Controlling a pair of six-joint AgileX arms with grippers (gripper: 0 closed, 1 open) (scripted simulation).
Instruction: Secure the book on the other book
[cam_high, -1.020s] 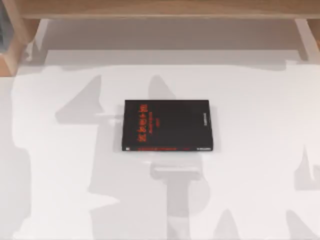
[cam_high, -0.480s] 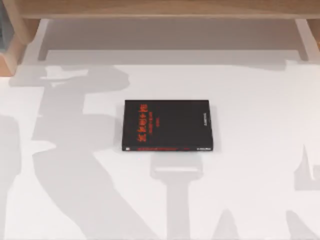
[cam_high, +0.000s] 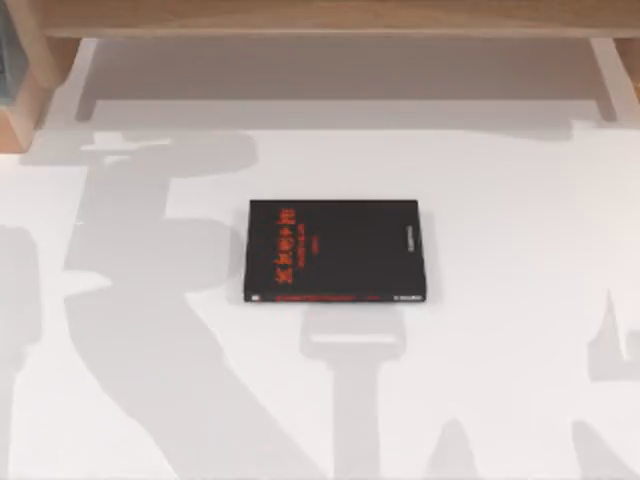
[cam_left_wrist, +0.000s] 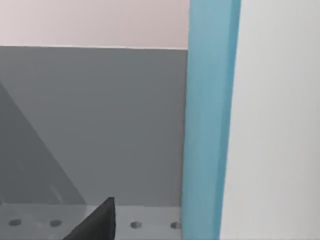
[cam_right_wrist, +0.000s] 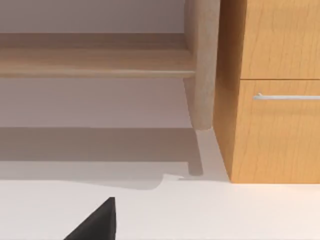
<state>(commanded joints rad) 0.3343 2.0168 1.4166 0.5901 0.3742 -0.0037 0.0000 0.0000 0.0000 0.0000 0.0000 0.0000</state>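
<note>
Black book (cam_high: 336, 250) w/ red lettering lies flat near centre of the white desk (cam_high: 520, 300), spine toward 6 o'clock, lettering at its 9 o'clock end. Arm shadows fall across the desk from 9 to 7 o'clock and just below the book at 6. Wooden shelf (cam_high: 320, 18) runs along 12 o'clock edge.

Left wrist view: teal-blue book (cam_left_wrist: 210, 120) stands upright as a vertical band, white face (cam_left_wrist: 275, 130) beside it, grey wall behind. One dark finger (cam_left_wrist: 97, 225) of the left hand shows; can't tell if the hand is apart, together or clamped on the teal book.

Right wrist view: one dark finger (cam_right_wrist: 97, 225) of the right hand over the desk, facing a wooden drawer cabinet (cam_right_wrist: 275, 90) and shelf leg (cam_right_wrist: 202, 65); state can't tell.
</note>
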